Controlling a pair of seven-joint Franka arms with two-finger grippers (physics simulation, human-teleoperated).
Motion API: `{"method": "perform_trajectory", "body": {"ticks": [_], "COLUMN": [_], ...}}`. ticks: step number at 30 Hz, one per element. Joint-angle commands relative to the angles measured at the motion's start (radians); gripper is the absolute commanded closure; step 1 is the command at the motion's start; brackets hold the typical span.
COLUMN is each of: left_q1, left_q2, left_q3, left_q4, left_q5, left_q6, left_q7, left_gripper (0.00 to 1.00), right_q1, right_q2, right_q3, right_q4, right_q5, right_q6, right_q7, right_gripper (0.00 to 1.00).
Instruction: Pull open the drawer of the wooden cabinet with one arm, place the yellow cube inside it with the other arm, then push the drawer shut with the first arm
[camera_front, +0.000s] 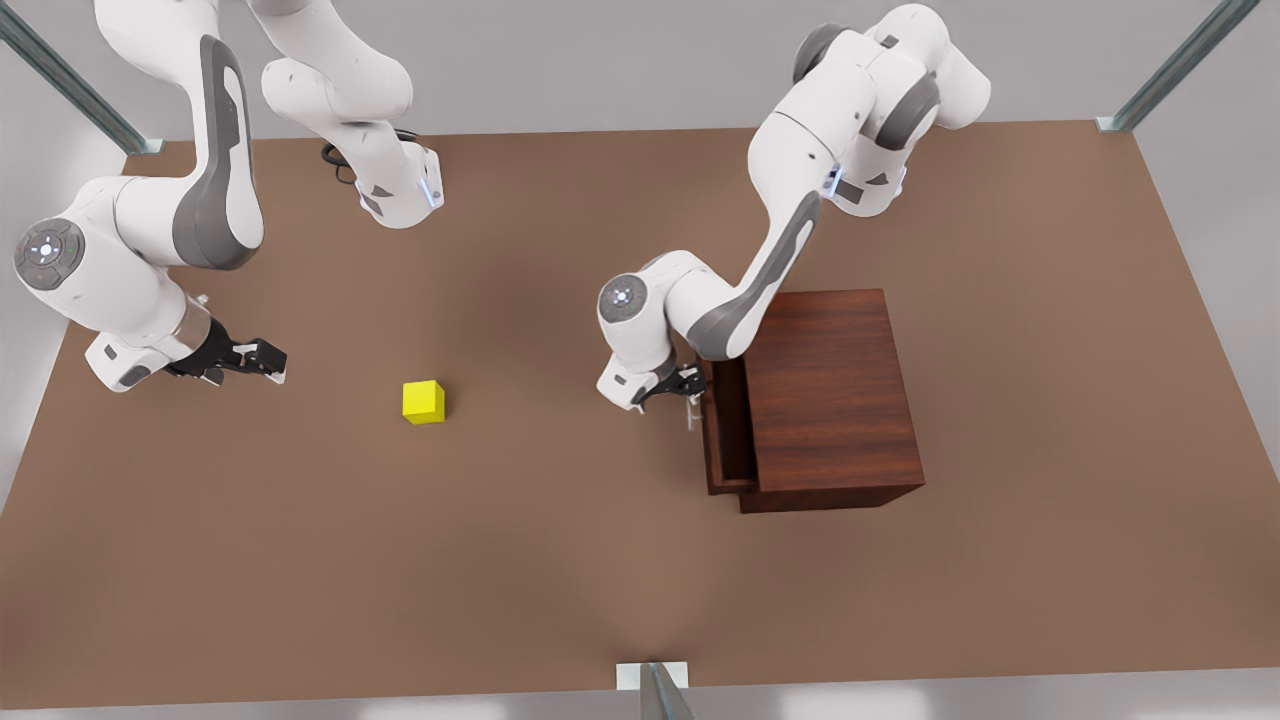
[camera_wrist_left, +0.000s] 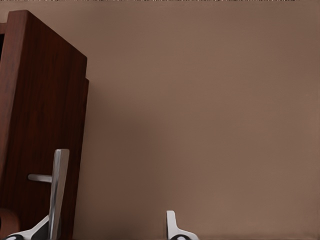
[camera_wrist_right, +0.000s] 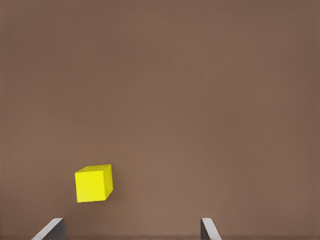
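Drawer (camera_front: 728, 430) of wooden cabinet (camera_front: 830, 395) partly out, left tool (camera_front: 689, 393) spread at its handle (camera_wrist_left: 57, 192); yellow cube (camera_front: 424, 402) on surface (camera_front: 560, 560), untouched, right tool (camera_front: 262, 360) spread nearby.

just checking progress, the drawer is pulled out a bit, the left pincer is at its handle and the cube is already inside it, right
Not quite. The cube is not in the drawer; the front view shows it on the table, between the two arms. The rest holds: the drawer is pulled out a bit and the left pincer is at its handle.
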Motion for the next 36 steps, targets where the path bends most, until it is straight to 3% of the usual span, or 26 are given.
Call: {"method": "perform_trajectory", "body": {"ticks": [1,30,33,36], "left_q1": [-0.001,-0.032,-0.023,0.035], "left_q2": [0.001,0.056,0.020,-0.072], "left_q3": [0.000,-0.009,-0.054,-0.041], "left_q4": [0.007,0.103,0.258,0.255], "left_q5": [0.000,-0.008,-0.064,-0.061], "left_q6": [0.014,0.055,-0.249,-0.411], "left_q7": [0.063,-0.025,0.079,0.247], "left_gripper": [0.00,0.00,0.00,0.00], "right_q1": [0.004,0.003,0.003,0.003], "right_q2": [-0.001,0.004,0.004,0.006], "right_q3": [-0.004,-0.004,-0.004,-0.004], "right_q4": [0.000,0.010,0.014,0.014], "right_q5": [0.001,0.002,0.002,0.002], "right_q6": [0.000,0.000,0.000,-0.002], "right_q7": [0.000,0.000,-0.001,0.000], "right_gripper": [0.00,0.00,0.00,0.00]}}
